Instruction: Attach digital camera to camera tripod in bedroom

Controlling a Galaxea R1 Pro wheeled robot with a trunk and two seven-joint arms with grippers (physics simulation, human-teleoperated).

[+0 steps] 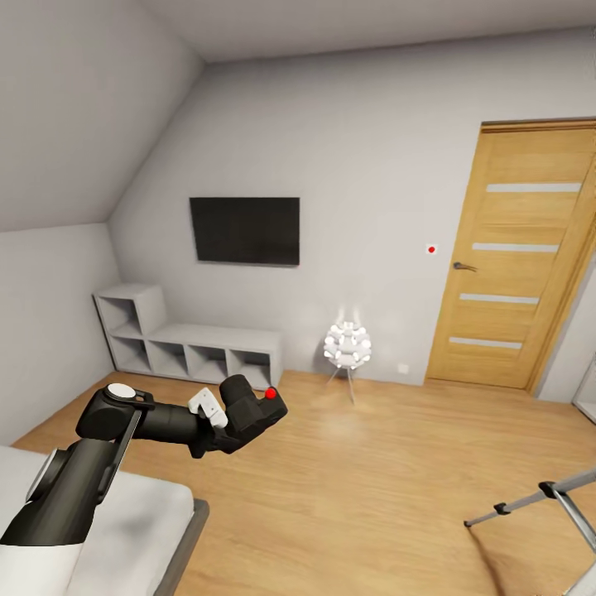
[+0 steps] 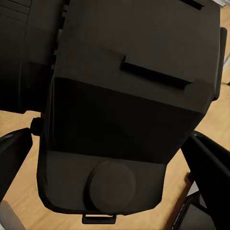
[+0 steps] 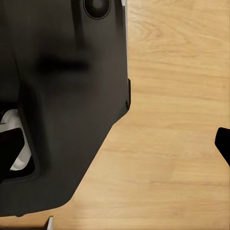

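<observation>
A: Far left, what is standing along the wall?

B: White cube shelves (image 1: 186, 348) are sitting low against the far wall, with a dark screen (image 1: 244, 230) hanging above them. Near left, a corner of the grey bed (image 1: 157, 517) is showing under the left arm.

A: And the left pincer?

B: The left pincer (image 1: 236, 422) is reaching out over the wood floor (image 1: 356, 497) and is clenching the digital camera (image 1: 251, 410), red button (image 1: 271, 393) facing up. From the left wrist, the camera body (image 2: 124, 110) is sitting between the two dark fingers (image 2: 208, 167), pressed close on both sides.

A: Moving right?

B: A white ball-shaped lamp (image 1: 348, 346) on thin legs is standing on the floor by the far wall, middle of the room. Right of it, a small red-dotted switch (image 1: 431, 249) is on the wall, then the wooden door (image 1: 517, 257), shut.

A: The camera tripod?

B: Near right, the camera tripod (image 1: 542, 497) is partly showing at the frame edge: silver legs, black joints, well apart from the camera.

A: Right pincer?

B: From the right wrist, a dark shape is looming over floor planks (image 3: 177, 120). Cannot tell whether that pincer is released or clenched.
</observation>
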